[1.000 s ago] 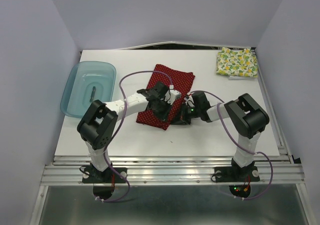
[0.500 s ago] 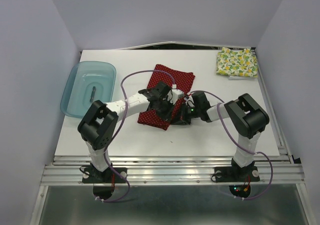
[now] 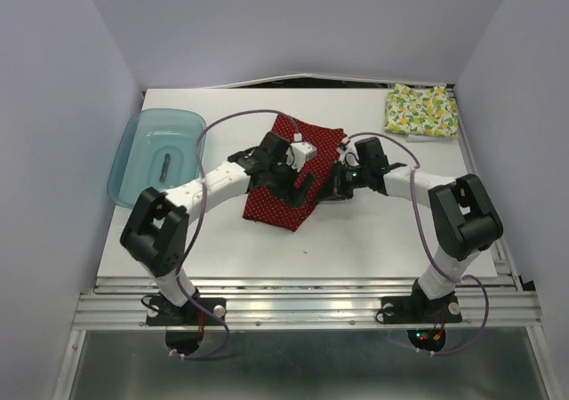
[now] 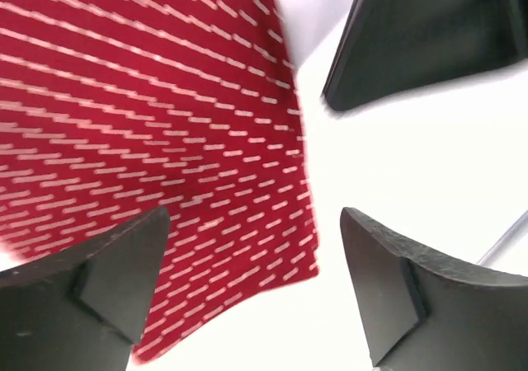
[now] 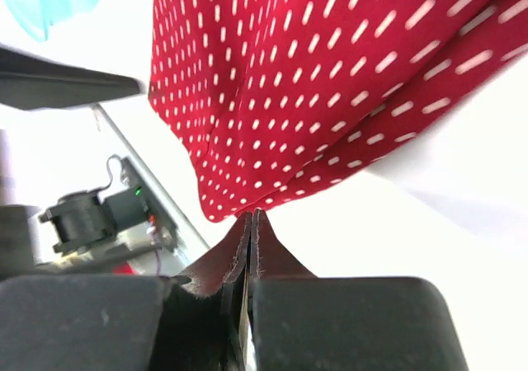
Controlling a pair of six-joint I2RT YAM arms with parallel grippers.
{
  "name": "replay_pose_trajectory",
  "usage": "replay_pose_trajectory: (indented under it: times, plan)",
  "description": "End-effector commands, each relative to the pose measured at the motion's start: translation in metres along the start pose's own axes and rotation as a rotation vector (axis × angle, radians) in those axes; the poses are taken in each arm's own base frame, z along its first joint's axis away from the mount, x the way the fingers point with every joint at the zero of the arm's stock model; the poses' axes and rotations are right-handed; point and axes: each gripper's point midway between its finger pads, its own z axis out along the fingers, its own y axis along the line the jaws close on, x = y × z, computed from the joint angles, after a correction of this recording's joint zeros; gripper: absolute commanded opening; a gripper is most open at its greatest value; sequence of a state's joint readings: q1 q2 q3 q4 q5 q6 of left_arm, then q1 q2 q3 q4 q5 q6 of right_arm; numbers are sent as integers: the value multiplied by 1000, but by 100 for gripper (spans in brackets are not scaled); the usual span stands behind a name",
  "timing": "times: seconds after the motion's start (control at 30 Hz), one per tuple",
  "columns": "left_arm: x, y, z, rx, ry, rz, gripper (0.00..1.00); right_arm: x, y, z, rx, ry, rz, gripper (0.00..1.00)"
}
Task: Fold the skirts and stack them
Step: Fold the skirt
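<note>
Centre frame, the soft, polka-dotted dark red skirt (image 3: 276, 206) lies folded; left gripper (image 4: 252, 223) gapes released, right gripper (image 5: 250, 216) hovers shut and empty above its edge.

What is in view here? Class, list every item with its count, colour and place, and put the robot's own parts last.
dark red skirt: one, dark red with small white dots, middle of the table
fruit-print skirt: one, cream with yellow and green print, folded at the far right corner
tray: one, translucent blue, left side of the table
small object: one, dark, inside the tray
table: one, white
left gripper: one, black, open over the dark red skirt
right gripper: one, black, shut at that skirt's edge
</note>
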State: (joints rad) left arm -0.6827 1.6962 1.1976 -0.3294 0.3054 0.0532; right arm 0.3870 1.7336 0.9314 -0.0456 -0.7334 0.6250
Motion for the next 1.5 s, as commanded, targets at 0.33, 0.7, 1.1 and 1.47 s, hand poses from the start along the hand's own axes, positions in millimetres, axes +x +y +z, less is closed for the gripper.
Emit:
replay_pose_trajectory:
  times: [0.33, 0.7, 1.1, 1.47]
  plan:
    - [24, 28, -91, -167, -188, 781, 83, -99, 13, 0, 29, -70, -223, 4]
    - [65, 52, -47, -264, -177, 1090, 68, -117, -11, 59, 70, -25, -317, 4]
    - [95, 74, -8, -330, -96, 1264, 40, -99, -66, 78, 204, 54, -324, 2]
    - [71, 43, -34, -187, -75, 1214, 0, -86, -77, 78, 237, 107, -366, 1]
